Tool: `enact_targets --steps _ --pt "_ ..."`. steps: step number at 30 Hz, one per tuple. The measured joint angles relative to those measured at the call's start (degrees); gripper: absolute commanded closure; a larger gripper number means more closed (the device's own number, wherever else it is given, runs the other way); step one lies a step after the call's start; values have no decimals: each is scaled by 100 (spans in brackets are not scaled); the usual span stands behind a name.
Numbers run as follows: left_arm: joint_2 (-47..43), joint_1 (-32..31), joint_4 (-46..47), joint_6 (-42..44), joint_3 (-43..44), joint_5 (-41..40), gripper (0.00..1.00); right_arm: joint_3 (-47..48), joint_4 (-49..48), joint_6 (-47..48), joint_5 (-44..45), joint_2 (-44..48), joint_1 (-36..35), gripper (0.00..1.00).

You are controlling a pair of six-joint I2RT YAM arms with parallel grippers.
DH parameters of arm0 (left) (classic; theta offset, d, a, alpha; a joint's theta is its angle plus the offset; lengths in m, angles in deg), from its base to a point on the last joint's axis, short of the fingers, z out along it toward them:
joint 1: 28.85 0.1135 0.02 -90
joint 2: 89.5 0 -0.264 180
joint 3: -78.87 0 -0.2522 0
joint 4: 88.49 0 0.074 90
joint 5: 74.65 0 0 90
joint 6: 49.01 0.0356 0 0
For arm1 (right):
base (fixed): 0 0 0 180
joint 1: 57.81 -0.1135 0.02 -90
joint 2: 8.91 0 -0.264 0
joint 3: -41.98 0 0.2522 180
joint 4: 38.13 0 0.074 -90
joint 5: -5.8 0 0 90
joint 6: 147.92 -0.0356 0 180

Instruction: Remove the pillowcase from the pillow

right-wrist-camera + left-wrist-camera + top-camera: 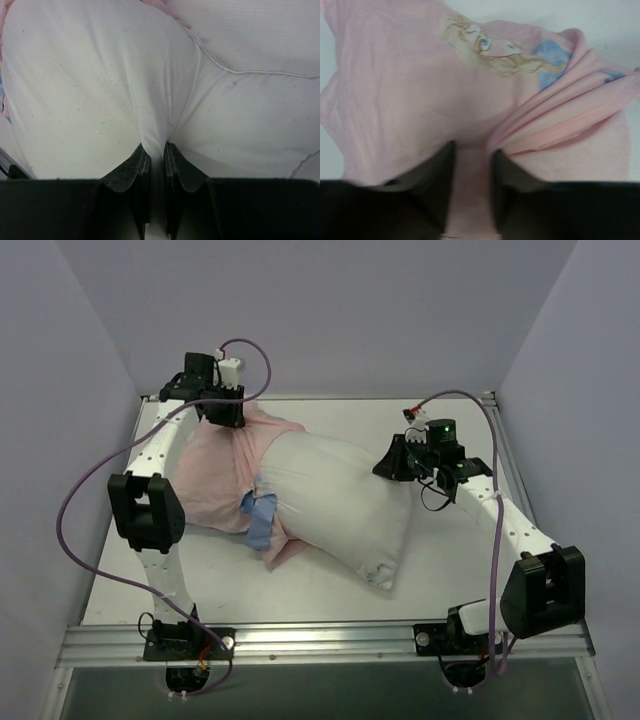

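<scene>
1. The left gripper point(224, 412) is over the far-left part of the table point(460, 570). In its wrist view its fingers point(440, 175) stand a little apart, with a flat strip of pink cloth between them that does not look pinched.
2. The pillowcase point(212, 480) lies bunched under that gripper, pale pink reverse side up. Its printed pale-haired woman point(485, 47) shows through faintly, and blue patches point(551, 56) show at a fold.
3. The pillowcase covers only the left end of the pillow point(345, 502). A blue strip point(262, 518) sits at the rim of the cover.
4. The bare white pillow lies slantwise across the middle of the table.
5. The right gripper point(392, 462) is at the pillow's right side, its jaws clamped on a raised ridge of the pillow's white cloth.
</scene>
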Motion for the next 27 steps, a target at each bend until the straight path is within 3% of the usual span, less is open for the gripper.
enact_targets --steps 1,8,11,14,19,23,27 --pt "7 85 -81 109 46 76 6 0 39 9 -15 0 13 100" --pt "-245 680 -1200 673 356 1320 6 -63 151 -37 -35 0 205 100" --pt "-691 949 -1733 1217 352 1587 6 7 306 -15 33 -26 286 100" --pt "-1403 1611 -2144 2026 85 1729 6 184 553 31 267 -136 431 100" --pt "-2601 2903 -2730 3495 -1268 1801 6 455 688 33 417 -350 533 100" --pt "-2804 2876 -2916 4256 -2664 1823 6 485 688 31 435 -415 529 100" --pt "-2839 2549 -2745 4422 -3978 1718 6 540 706 42 439 -485 529 100"
